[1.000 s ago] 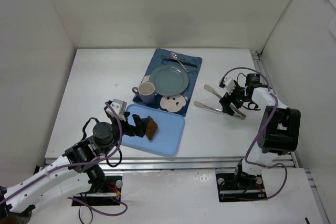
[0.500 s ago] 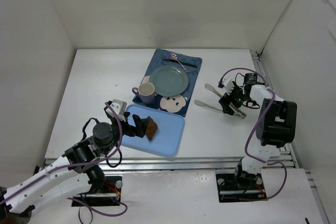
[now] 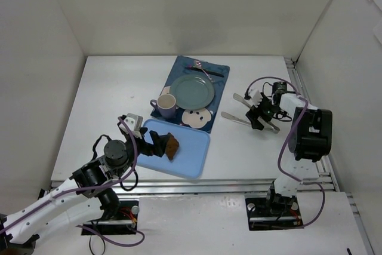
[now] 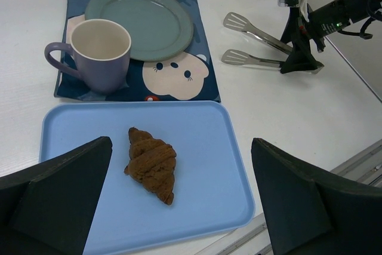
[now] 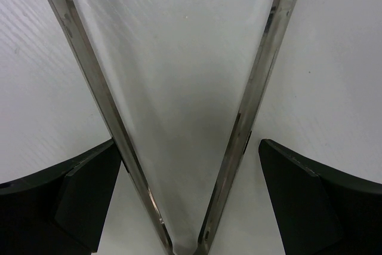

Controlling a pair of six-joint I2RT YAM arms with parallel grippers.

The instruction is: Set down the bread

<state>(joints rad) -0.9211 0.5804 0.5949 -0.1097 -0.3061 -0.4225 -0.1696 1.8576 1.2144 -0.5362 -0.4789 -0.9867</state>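
The tray (image 4: 209, 147) sits near left. To the right, the right gripper (image 5: 190, 143) straddles the tongs (image 4: 256, 60), fingers apart. The bread (image 4: 151, 163) lies on the tray under the wide-open left gripper (image 4: 182, 141). The step looks like a tongs pickup, so the next move is to close squarely on them.

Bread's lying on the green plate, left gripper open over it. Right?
Not quite. The bread lies on the blue tray, not the green plate; the left wrist view shows it. The left gripper is open over it, as you said.

White links (image 3: 42, 210), black joints (image 3: 310, 132), purple cables (image 3: 271, 78), black claw fingers (image 4: 54, 198).
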